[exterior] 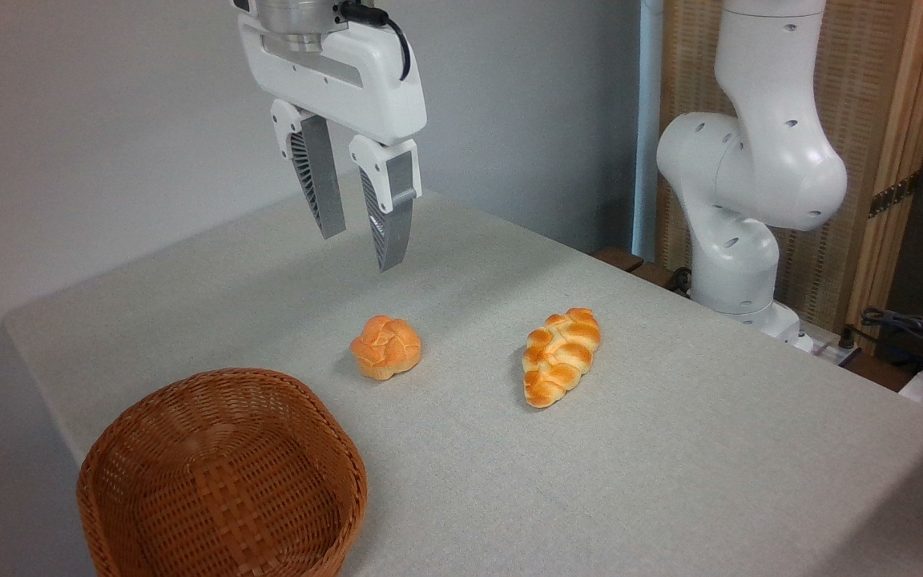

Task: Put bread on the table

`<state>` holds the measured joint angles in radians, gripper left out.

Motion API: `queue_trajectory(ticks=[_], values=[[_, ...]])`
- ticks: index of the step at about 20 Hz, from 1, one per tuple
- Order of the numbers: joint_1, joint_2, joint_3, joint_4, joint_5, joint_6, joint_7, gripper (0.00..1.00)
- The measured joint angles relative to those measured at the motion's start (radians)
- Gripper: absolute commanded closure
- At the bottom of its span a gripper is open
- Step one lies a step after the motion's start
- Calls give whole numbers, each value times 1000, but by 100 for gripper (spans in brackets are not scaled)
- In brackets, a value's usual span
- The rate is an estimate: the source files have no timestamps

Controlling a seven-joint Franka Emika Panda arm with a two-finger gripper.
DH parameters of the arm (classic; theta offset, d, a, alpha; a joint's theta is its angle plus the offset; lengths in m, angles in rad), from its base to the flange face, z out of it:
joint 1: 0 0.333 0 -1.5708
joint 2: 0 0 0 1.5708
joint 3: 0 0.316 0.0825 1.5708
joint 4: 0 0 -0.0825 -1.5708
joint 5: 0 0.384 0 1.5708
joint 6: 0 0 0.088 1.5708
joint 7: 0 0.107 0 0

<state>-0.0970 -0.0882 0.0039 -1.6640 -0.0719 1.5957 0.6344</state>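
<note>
One wicker basket (221, 473) sits on the tabletop (670, 481). Right of it lies one round roll (385, 346), then one braided bread (562, 355), further right, flat on the cloth. My hand (359, 240) hangs above the roll, fingers apart, holding nothing.

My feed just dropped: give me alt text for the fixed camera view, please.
The braided bread lies flat on the cloth-covered table, right of a small round roll. The gripper hangs open and empty above and behind the roll. An empty wicker basket sits at the front left.
</note>
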Motion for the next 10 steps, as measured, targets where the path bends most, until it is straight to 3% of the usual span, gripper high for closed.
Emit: queue_trajectory(ticks=[10], values=[[3, 19, 4, 20, 4, 0, 0, 0]])
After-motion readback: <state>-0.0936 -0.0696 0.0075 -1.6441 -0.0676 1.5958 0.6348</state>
